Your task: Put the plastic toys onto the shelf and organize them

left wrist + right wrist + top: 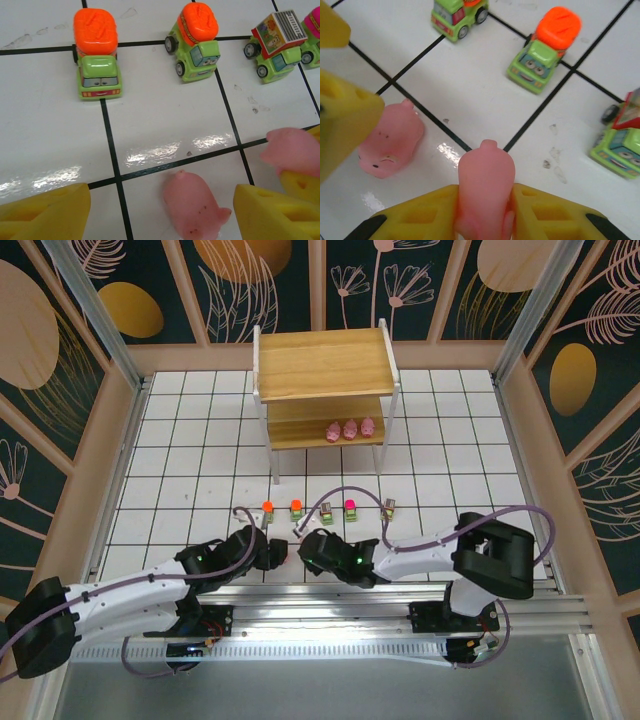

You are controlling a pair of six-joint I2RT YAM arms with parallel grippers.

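right jaws pinch a smooth pink pig (485,185); left jaws open around another pig (192,207). blocky green trucks (98,75) line the upper frame.

Tabletop (190,450): white, glossy, ruled into squares by thin black lines; faint scuffs and smudges; bright streaks of overhead light (150,152) reflected near the front. Surround: pale wooden border (100,475) on the left, far and right sides. Walls: dark teal panels (420,300) printed with gold ovals (130,308) and pink line-drawn leaves and flowers, divided by light wooden battens (317,280). Corner posts: two slanting aluminium bars (95,315). Front: grey matte surface (300,695) below the table edge.
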